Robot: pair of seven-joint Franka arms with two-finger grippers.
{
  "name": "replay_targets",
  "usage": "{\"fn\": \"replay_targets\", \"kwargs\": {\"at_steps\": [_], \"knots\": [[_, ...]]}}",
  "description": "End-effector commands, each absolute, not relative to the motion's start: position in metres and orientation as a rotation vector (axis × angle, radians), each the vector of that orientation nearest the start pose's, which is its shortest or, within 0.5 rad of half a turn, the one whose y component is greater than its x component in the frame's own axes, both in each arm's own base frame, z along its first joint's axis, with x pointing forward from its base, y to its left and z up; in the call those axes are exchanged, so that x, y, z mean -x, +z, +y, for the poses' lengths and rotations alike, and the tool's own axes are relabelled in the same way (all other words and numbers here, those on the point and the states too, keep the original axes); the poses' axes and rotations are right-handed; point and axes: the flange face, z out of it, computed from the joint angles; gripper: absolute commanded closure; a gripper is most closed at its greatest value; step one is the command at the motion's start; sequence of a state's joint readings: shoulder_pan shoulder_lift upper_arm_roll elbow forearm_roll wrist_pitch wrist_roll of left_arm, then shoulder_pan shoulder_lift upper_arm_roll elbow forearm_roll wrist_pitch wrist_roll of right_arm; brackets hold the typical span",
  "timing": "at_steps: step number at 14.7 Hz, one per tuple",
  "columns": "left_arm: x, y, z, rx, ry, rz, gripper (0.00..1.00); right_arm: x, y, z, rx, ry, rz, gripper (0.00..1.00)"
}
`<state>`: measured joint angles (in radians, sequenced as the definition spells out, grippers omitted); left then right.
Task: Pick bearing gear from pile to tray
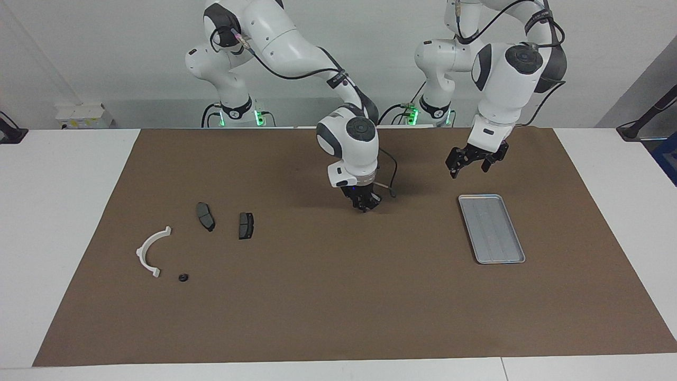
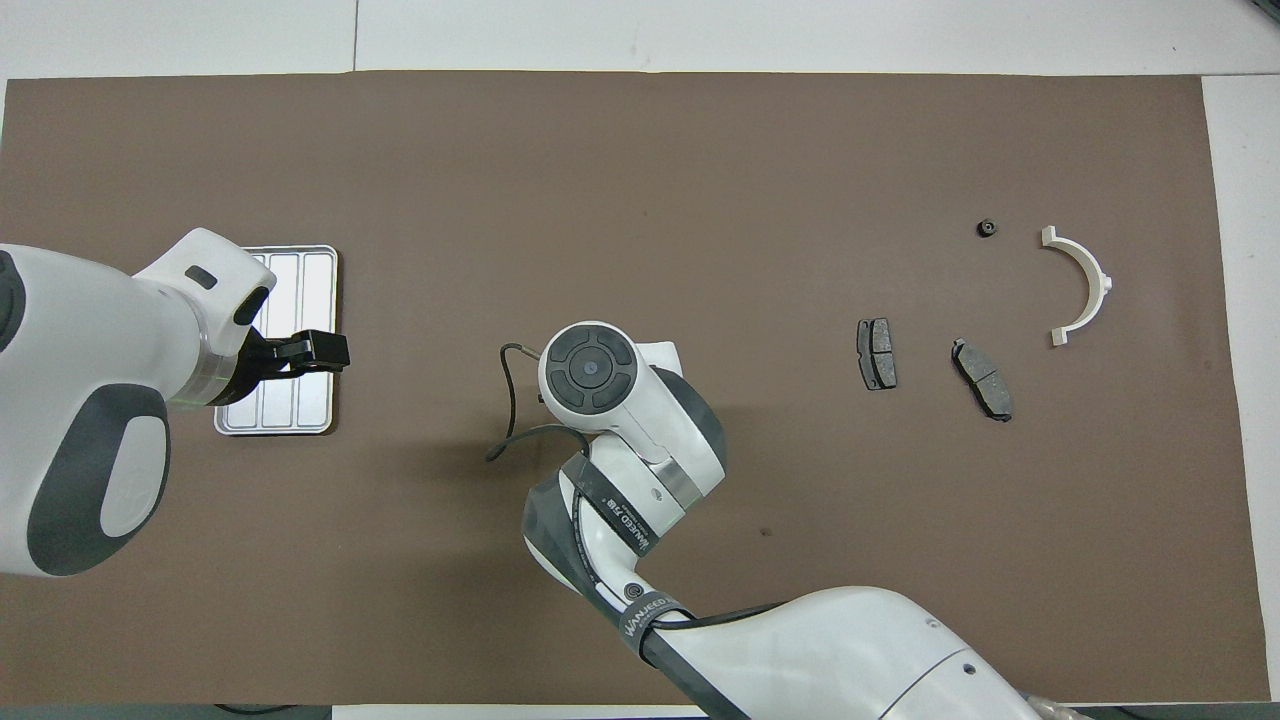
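Lengthwise, tray (image 1: 515, 253) runs away from robots

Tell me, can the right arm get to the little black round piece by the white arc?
Probably yes. The right gripper is low over bare mat mid-table, and nothing stands between it and the little black round piece beside the white arc. Its fingertips are already partly open.

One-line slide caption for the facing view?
Right gripper low over bare brown mat mid-table; open left gripper above shallow silver-grey metal tray; scattered small parts untouched.
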<state>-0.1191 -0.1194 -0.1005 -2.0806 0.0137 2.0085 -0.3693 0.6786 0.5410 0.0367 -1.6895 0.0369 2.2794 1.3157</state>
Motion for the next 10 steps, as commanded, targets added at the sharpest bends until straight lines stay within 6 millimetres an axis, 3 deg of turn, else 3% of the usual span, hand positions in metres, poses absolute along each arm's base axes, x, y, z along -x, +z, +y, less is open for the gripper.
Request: {"fn": "replay_targets", "kwargs": {"at_steps": [1,3,4,6,7,10], "knots": [[-0.514,0.469,-0.123,3.117,-0.106,-0.290,0.00,-0.516,0.289,0.444,2.908,0.001,1.005,0.66],[-0.514,0.467,-0.125,3.118,-0.108,-0.288,0.00,-0.518,0.294,0.443,2.909,0.007,1.029,0.11],[-0.515,0.467,-0.125,3.119,-0.113,-0.290,0.00,-0.521,0.301,0.445,2.914,0.006,1.027,0.00],[-0.520,0.459,-0.128,3.120,-0.117,-0.318,0.00,-0.535,0.323,0.438,2.931,0.012,1.049,0.00],[-0.520,0.455,-0.141,3.123,-0.121,-0.332,0.00,-0.544,0.339,0.430,2.937,0.013,1.064,0.00],[-0.524,0.451,-0.150,3.127,-0.117,-0.331,0.00,-0.582,0.390,0.369,2.961,-0.012,1.001,0.00]]}}
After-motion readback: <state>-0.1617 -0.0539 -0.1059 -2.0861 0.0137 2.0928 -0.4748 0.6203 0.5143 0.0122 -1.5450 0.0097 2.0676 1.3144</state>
